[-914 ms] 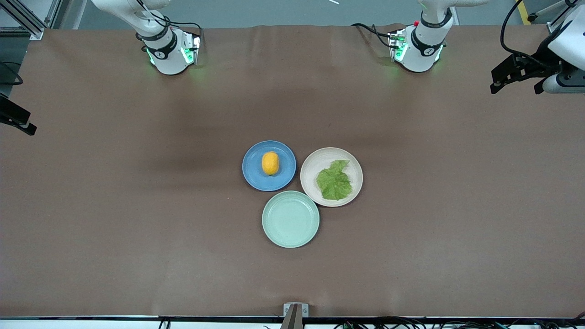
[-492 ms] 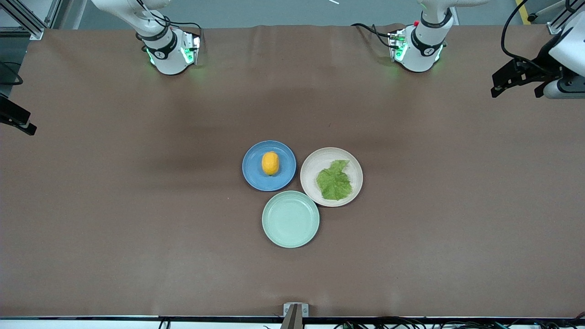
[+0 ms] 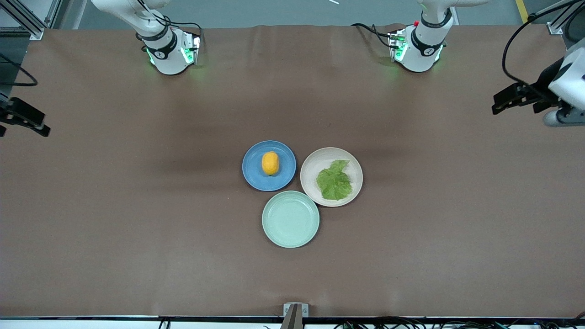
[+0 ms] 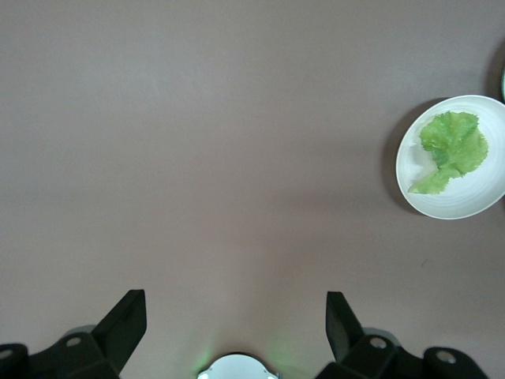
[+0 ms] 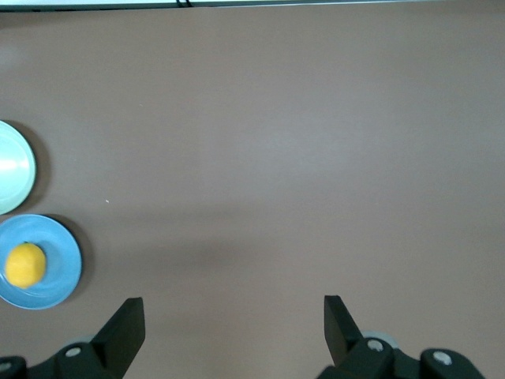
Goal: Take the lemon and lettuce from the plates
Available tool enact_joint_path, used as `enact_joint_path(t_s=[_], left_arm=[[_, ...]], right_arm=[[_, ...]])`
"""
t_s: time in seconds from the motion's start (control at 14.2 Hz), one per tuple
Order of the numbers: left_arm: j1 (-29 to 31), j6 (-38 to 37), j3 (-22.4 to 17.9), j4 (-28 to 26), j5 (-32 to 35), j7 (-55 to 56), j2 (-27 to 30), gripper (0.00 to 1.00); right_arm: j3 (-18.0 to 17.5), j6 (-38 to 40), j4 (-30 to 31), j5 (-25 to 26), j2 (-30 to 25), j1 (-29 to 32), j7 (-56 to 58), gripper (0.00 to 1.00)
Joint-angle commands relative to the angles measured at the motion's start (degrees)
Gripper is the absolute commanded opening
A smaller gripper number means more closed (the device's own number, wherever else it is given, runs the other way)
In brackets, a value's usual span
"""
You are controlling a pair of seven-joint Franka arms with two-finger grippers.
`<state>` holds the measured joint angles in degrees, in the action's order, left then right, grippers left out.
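The lemon (image 3: 270, 163) lies on the blue plate (image 3: 255, 176) at the table's middle. The lettuce (image 3: 335, 181) lies flat on the pinkish-beige plate (image 3: 314, 165) beside it, toward the left arm's end. My left gripper (image 3: 515, 99) is open and empty, up over the table's edge at the left arm's end, far from the plates. Its wrist view shows the open gripper (image 4: 233, 304), the lettuce (image 4: 451, 146) and its plate (image 4: 422, 193). My right gripper (image 3: 25, 122) is open and empty over the table's edge at the right arm's end. Its wrist view shows the open gripper (image 5: 233, 308), the lemon (image 5: 24, 264) and the blue plate (image 5: 61, 276).
A mint-green plate (image 3: 290, 219) with nothing on it sits nearer the front camera, touching both other plates; it also shows in the right wrist view (image 5: 12, 178). The brown table (image 3: 137, 205) stretches bare around the three plates.
My left gripper has moved down the front view, toward the front camera's side. My right gripper has shifted a little inward over the table edge. The lemon, lettuce and plates have not moved.
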<state>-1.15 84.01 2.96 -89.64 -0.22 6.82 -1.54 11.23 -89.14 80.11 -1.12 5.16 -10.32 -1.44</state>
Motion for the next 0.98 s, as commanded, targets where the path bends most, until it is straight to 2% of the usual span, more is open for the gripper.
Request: enact_joint_path(t_s=[0.0,0.28,0.42,0.56,0.7,0.91], left_arm=[[-1.4,4.3,0.3,1.3,0.1,5.5,-5.1,1.00],[-7.1,11.8,0.4,1.0,0.7,23.4,-12.5,1.00],[-10.7,15.0,0.4,1.0,1.2,33.4,-15.9,0.98],[-13.9,19.7,0.4,-0.3,1.1,43.8,-18.8,0.97],[-16.9,23.0,0.5,-0.6,1.1,53.8,-22.3,0.98],[-21.3,29.1,0.4,-1.2,1.0,72.2,-27.1,0.98]], right_arm=[[0.1,-1.6,-0.8,1.0,3.5,-5.3,-6.3,1.00],[0.1,-3.3,-0.5,1.3,9.3,-11.3,-6.4,1.00],[-0.1,-3.8,-0.2,-0.3,10.0,-13.5,-6.8,1.00],[-0.1,-5.6,0.8,-1.9,11.1,-18.9,-11.8,1.00],[-0.1,-9.7,4.1,-4.6,12.4,-24.6,-20.9,1.00],[-0.1,-19.5,11.6,-7.6,14.8,-31.5,-24.0,1.00]])
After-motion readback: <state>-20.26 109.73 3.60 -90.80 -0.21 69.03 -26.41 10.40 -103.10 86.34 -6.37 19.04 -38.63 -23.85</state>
